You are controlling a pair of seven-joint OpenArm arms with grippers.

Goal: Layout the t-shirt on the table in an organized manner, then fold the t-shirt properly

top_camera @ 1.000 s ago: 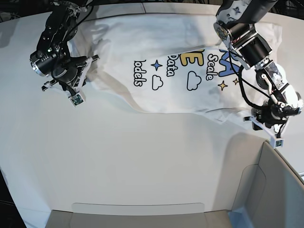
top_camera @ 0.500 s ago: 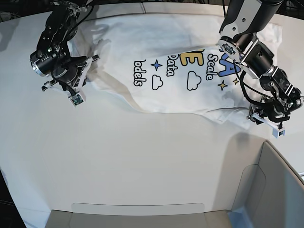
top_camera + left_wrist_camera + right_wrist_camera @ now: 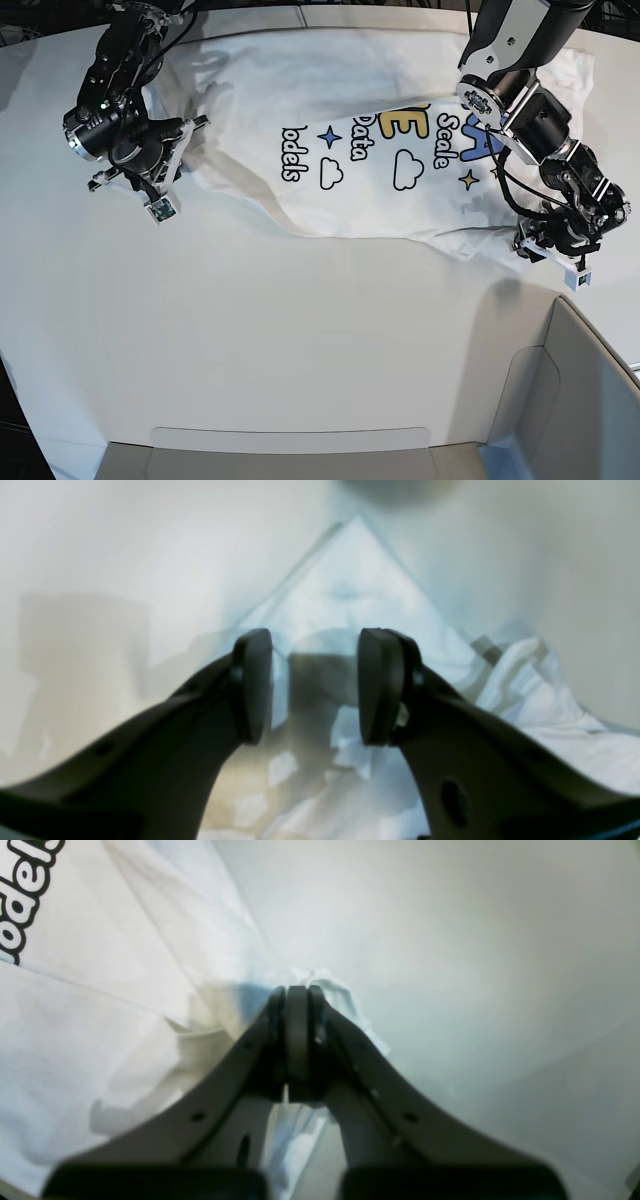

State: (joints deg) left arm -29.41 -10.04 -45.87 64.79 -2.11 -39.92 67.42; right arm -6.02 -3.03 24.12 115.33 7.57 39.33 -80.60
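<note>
The t-shirt (image 3: 350,130) is lying print side up across the far part of the table (image 3: 280,340), rumpled, with creases running along its near edge. Its lettering, clouds and stars are showing near the middle of the cloth.

The right gripper (image 3: 170,165) is sitting at the shirt's edge on the base view's left. In the right wrist view its jaws (image 3: 295,1035) are pressed tight together, and a small bunch of white cloth is showing just past the tips and below them; the fold looks pinched between the pads, though the pads themselves are hiding the contact.

The left gripper (image 3: 553,243) is hanging over the shirt's opposite corner, on the base view's right, close to the grey bin panel (image 3: 590,400). In the left wrist view its jaws (image 3: 310,690) are standing wide apart with nothing between the pads. Crumpled cloth (image 3: 525,690) is lying below and beside the fingers, and a pointed fold of it is reaching away beyond the tips. I cannot tell whether the fingertips are touching the cloth.
</note>
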